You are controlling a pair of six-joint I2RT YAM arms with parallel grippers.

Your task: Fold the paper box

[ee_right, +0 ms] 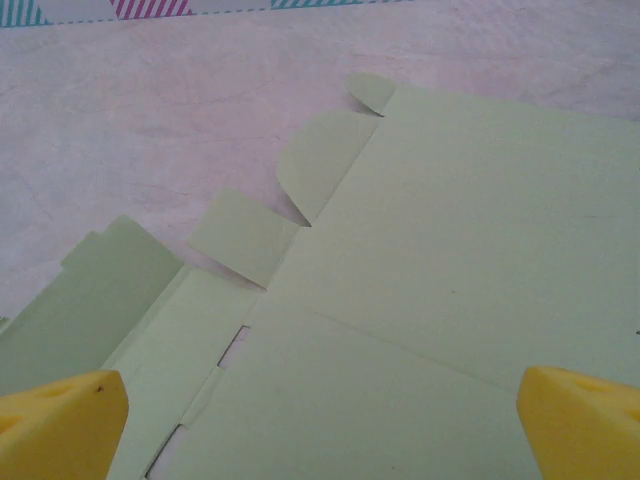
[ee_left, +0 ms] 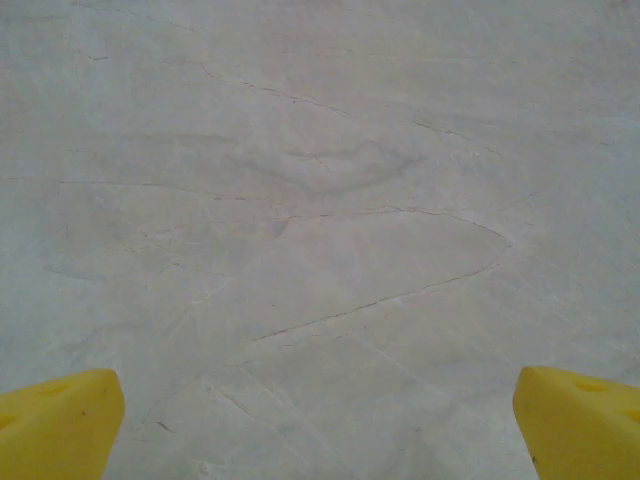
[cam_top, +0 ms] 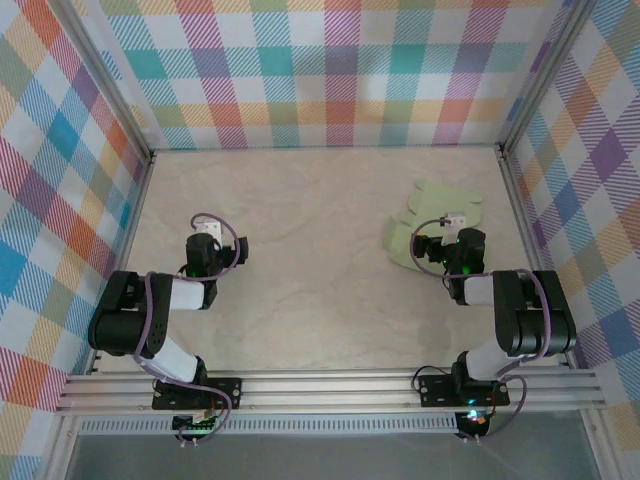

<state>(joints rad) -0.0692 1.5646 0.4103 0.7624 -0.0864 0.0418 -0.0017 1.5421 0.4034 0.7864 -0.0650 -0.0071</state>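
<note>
The paper box (cam_top: 432,215) is a flat pale sage-green cut-out with rounded flaps, lying at the right of the table. In the right wrist view the paper box (ee_right: 440,300) spreads below the camera, its small flaps lifted a little at the left. My right gripper (cam_top: 440,252) hovers over the cut-out's near edge, open, yellow fingertips (ee_right: 60,420) wide apart with card beneath them and nothing held. My left gripper (cam_top: 205,240) is at the left of the table, open over bare surface, its yellow fingertips (ee_left: 55,420) at the frame corners.
The table surface (cam_top: 310,260) is pale and marbled, with fine cracks in the left wrist view. Plaid walls (cam_top: 330,70) close the back and both sides. A metal rail (cam_top: 330,390) runs along the near edge by the arm bases.
</note>
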